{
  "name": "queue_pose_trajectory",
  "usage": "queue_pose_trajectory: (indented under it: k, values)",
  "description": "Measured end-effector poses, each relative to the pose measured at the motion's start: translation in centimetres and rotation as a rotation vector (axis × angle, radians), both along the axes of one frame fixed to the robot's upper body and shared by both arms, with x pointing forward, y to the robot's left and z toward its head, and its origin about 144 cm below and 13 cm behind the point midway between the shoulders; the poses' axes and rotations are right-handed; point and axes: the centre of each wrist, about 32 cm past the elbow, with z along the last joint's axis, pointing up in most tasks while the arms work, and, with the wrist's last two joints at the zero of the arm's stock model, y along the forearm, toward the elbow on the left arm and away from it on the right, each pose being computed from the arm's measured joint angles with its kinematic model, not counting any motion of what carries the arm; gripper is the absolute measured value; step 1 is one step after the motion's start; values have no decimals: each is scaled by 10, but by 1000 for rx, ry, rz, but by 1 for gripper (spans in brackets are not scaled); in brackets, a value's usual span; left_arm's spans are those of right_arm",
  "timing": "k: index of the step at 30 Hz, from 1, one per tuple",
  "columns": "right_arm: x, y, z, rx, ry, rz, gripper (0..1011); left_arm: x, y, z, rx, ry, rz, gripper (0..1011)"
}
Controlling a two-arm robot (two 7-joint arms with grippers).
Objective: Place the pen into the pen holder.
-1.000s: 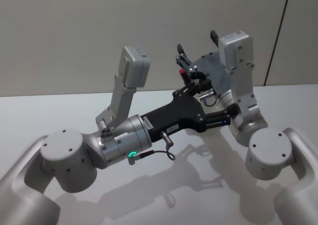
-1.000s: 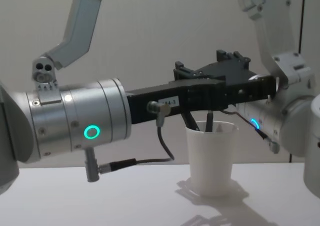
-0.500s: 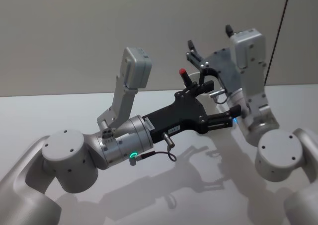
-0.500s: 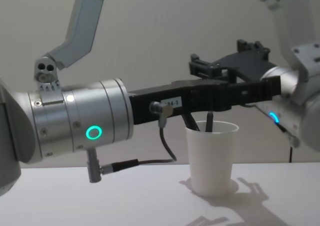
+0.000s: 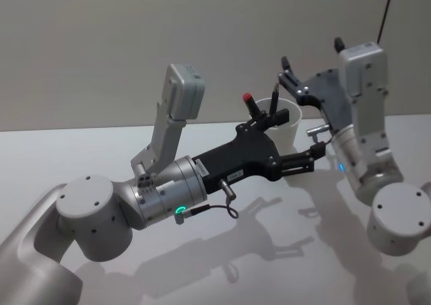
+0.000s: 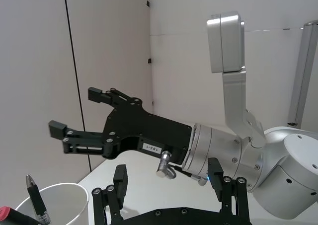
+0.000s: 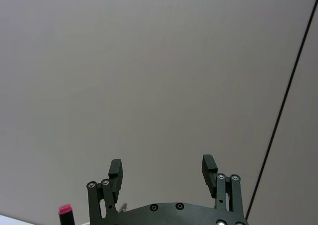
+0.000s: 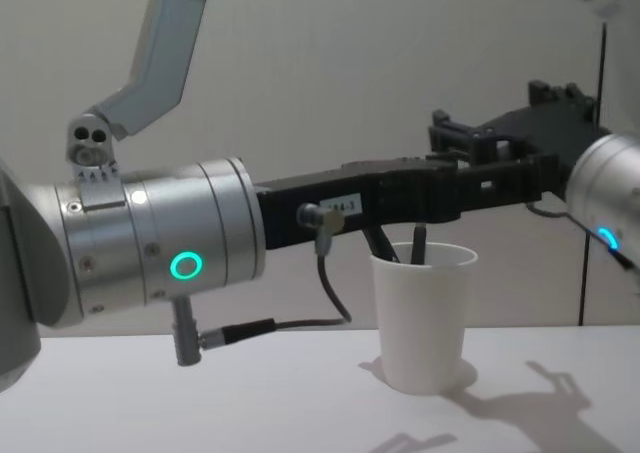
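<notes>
Pens, a dark one (image 5: 275,97) and a red-capped one (image 5: 252,105), stand inside the plain white paper cup (image 8: 420,318) (upright on the white table (image 8: 250,393)). Left gripper (image 5: 296,147) and right gripper (image 5: 306,113) hover beside its rim, jaws wide, holding nothing.

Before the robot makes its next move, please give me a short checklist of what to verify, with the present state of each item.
1. Pen holder upright on the table: ok.
2. Pens inside it, a black pen and a red-capped pen: ok.
3. Right gripper open and empty: ok.
4. Right gripper clear of the cup, up and to its right: ok.
5. Left gripper near the cup rim, clearance: cannot tell.
6. Left gripper open or shut: open.
</notes>
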Motion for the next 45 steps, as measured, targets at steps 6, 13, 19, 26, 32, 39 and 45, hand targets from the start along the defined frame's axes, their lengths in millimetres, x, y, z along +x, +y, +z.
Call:
queue_pose_trajectory:
  k: [6, 13, 19, 26, 32, 39, 45]
  values:
    - [-5, -8, 1, 4, 4, -23, 1001, 0, 0, 0, -1, 0, 1, 1001]
    - [-13, -18, 3, 5, 9, -47, 1001, 0, 0, 0, -1, 0, 2, 1001]
    - [-21, -26, 4, 4, 15, -69, 1001, 0, 0, 0, -1, 0, 2, 1001]
    - [-28, -34, 5, 2, 20, -91, 1001, 0, 0, 0, -1, 0, 2, 1001]
    - [-30, -35, 3, 7, 29, -85, 1001, 0, 1, 0, 4, -1, 17, 1001]
    - [-36, -45, -3, 30, 73, -48, 1001, -2, 2, -4, 30, -12, 87, 1001]
    - [-45, -57, -10, 61, 125, -3, 1001, -5, 4, -7, 62, -32, 177, 1001]
